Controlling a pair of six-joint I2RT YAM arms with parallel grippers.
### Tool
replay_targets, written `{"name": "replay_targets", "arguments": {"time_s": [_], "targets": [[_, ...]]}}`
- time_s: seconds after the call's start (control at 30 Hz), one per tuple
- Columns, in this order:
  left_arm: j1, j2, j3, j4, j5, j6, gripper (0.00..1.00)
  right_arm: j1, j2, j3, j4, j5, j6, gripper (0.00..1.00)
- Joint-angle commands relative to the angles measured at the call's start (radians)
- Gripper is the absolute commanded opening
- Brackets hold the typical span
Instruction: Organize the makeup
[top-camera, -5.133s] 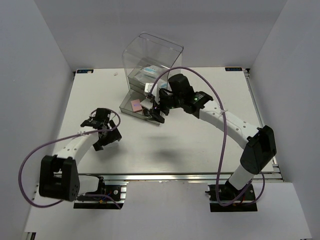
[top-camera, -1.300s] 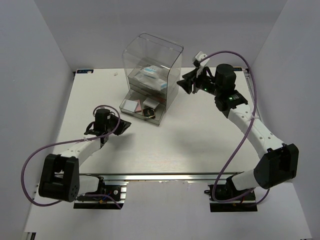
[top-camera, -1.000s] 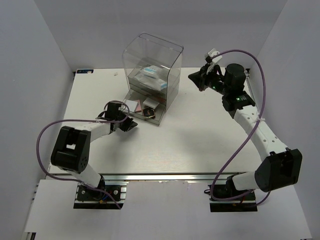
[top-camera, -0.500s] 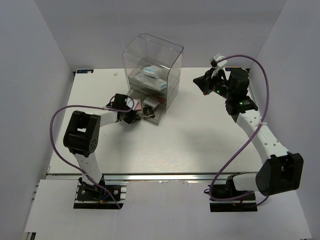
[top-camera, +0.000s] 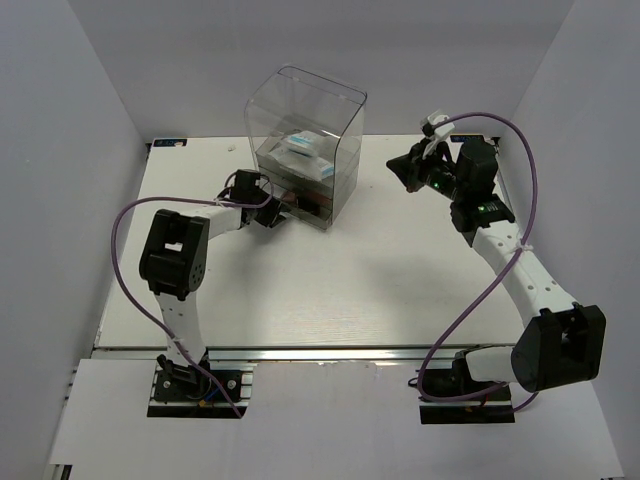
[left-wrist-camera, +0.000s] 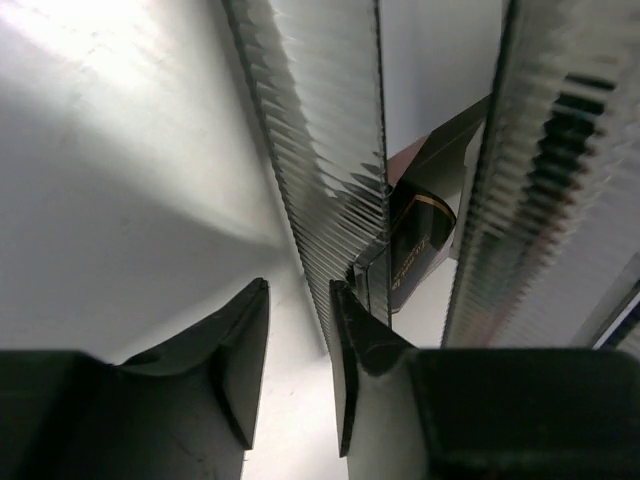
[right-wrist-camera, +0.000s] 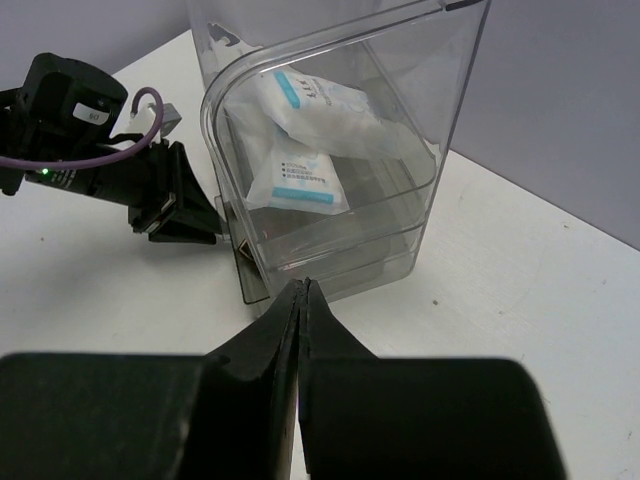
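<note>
drawer (top-camera: 300, 207) at foot of clear box (top-camera: 330, 110): now pushed in part way, still jutting out over desk (top-camera: 350, 290) but not as far as half a second ago. left gripper (top-camera: 272, 213) (left-wrist-camera: 298, 290) up against its ribbed front, jaws slightly apart, nothing between. right gripper (top-camera: 402, 166) (right-wrist-camera: 302, 290) off to right of box, barely shifted, jaws together, empty. white blue-printed packets (right-wrist-camera: 305, 130) on upper level inside box; dark makeup piece (left-wrist-camera: 412, 250) inside drawer. box near rear edge of desk; open desk in front and to right.
</note>
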Motion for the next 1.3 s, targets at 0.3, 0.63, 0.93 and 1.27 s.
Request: {"name": "replay_targets", "arguments": {"time_s": [0.3,0.63,0.93,1.27], "targets": [[-0.004,0.104,0.149,0.088,0.052,-0.070,0.55,-0.014,-0.017,-0.015,0.047,-0.020,0.003,0.00],[-0.003,0.133,0.200,0.078,0.064,-0.065,0.61,-0.025,-0.033,-0.032,0.040,-0.022,-0.008,0.00],[0.003,0.049,0.088,0.088,0.045,-0.054,0.62,-0.026,-0.049,-0.051,0.015,-0.034,-0.020,0.04],[0.008,0.058,0.118,-0.014,0.010,-0.027,0.62,-0.026,-0.060,-0.061,0.004,-0.040,-0.028,0.06]]}}
